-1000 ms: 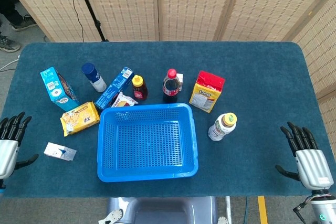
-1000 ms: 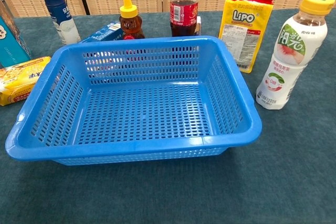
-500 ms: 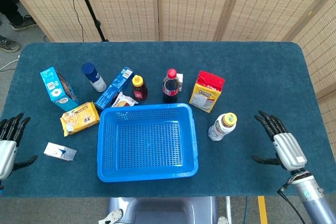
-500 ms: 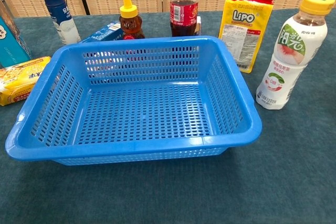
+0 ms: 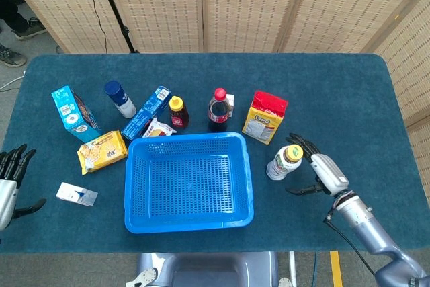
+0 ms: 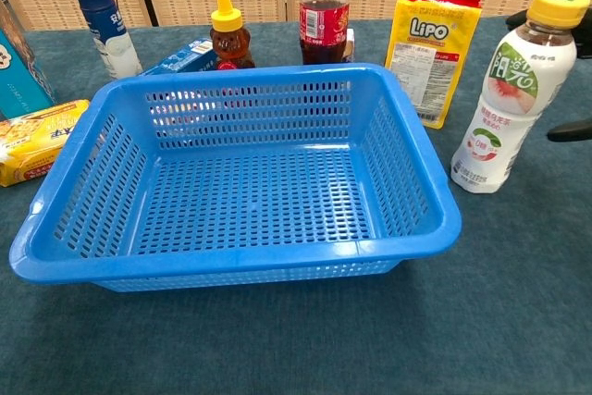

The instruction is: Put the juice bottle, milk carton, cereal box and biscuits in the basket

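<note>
The big blue basket [image 5: 189, 179] sits in the middle of the table. Just right of it stands the juice bottle [image 5: 284, 162], white with a yellow cap. The right hand [image 5: 321, 171] is just right of the bottle, fingers [image 5: 300, 144] spread wide, holding nothing.

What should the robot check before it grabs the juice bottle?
1. Juice bottle standing upright, cap on: ok.
2. Right hand holding nothing, fingers apart: ok.
3. Right hand next to the bottle but not touching it: ok.
4. Basket has room inside, nothing in it: ok.
5. Yellow Lipo bag standing clear of the bottle: ok.
6. Fingers reach far enough round the bottle: cannot tell.
</note>
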You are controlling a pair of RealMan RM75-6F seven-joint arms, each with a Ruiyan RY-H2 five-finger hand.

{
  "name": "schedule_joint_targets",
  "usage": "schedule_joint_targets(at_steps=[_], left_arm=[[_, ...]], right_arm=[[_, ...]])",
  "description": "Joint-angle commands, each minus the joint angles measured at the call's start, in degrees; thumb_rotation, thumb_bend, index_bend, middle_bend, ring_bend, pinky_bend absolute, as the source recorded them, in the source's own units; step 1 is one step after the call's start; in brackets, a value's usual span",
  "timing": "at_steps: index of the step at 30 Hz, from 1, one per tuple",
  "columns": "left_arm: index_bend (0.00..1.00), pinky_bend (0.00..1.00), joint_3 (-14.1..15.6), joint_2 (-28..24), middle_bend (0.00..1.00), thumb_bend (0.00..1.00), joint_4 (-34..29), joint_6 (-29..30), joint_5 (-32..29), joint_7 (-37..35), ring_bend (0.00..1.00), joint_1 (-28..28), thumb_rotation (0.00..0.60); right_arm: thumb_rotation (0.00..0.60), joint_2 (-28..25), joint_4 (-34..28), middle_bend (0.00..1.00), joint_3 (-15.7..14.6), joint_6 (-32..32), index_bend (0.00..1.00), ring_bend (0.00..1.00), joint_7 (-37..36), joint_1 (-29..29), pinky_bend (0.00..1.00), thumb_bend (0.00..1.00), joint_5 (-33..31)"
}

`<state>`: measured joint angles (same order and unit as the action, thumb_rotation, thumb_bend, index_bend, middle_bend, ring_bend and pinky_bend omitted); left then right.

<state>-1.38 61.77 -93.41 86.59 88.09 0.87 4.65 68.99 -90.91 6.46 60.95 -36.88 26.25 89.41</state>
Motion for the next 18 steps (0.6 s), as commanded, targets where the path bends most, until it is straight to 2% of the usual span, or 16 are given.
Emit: schedule_joint_targets(at_steps=[1,6,9,11,12,13,14,15,16,18], left_arm=[[0.0,0.0,-0.1,-0.2,0.0,0.04,0.1,-0.2,-0.2,-0.6,0.0,0.1,0.6],[0.0,0.0,-0.4,-0.5,0.0,0.04,0.4,-0.7,-0.7,-1.6,0.0,0.3,0.6],[0.0,0.0,-0.6,-0.7,0.0,0.04,0.4,-1.0,-1.2,-2.3,0.0,0.4,0.6],[0.0,0.0,-0.7,-0.8,0.0,0.04,0.4,-1.1,-1.4,-2.8,0.0,0.5,0.6],[0.0,0.0,-0.8,-0.9,0.0,0.04,0.4,-1.2,-1.5,-3.0,0.0,0.5,0.6],[0.0,0.0,-0.8,-1.0,0.0,0.04,0.5,-1.2,-1.6,-3.3,0.0,0.5,0.6],[0.0,0.0,-0.8,-1.1,0.0,0.04,0.5,-1.3,-1.7,-3.5,0.0,0.5,0.6],[0.0,0.0,-0.9,-1.1,0.0,0.04,0.6,-1.4,-1.8,-3.8,0.0,0.5,0.6],[0.0,0.0,-0.9,-1.2,0.0,0.04,0.6,-1.5,-1.9,-4.0,0.0,0.5,0.6],[0.0,0.0,-1.0,-1.3,0.0,0.04,0.6,-1.6,-2.0,-4.2,0.0,0.6,0.6]], right_arm=[[0.6,1.7,0.4,0.0,0.6,-1.9,0.0,0.0,-0.8,1.6,0.0,0.0,-1.3],[0.6,4.6,1.8,0.0,1.6,-2.9,0.0,0.0,-0.6,2.8,0.0,0.0,-4.3],[0.6,7.6,3.8,0.07,2.9,-2.9,0.04,0.04,0.1,3.2,0.1,0.0,-7.4],[0.6,9.8,5.3,0.23,4.0,-1.7,0.16,0.19,1.9,3.0,0.27,0.0,-9.7],[0.6,10.7,5.9,0.34,4.5,-0.9,0.27,0.3,3.0,2.8,0.37,0.0,-10.7],[0.6,11.5,6.3,0.45,5.0,-0.2,0.38,0.41,3.9,2.6,0.46,0.05,-11.6],[0.6,12.4,6.7,0.51,5.4,0.7,0.45,0.47,4.7,2.4,0.51,0.1,-12.3],[0.6,13.1,7.0,0.58,5.7,2.0,0.52,0.54,5.1,2.0,0.58,0.19,-12.6],[0.6,13.4,7.2,0.62,5.8,2.8,0.57,0.58,5.3,1.7,0.63,0.28,-12.4],[0.6,13.6,7.2,0.64,5.7,3.9,0.6,0.62,5.4,1.3,0.67,0.34,-11.9]])
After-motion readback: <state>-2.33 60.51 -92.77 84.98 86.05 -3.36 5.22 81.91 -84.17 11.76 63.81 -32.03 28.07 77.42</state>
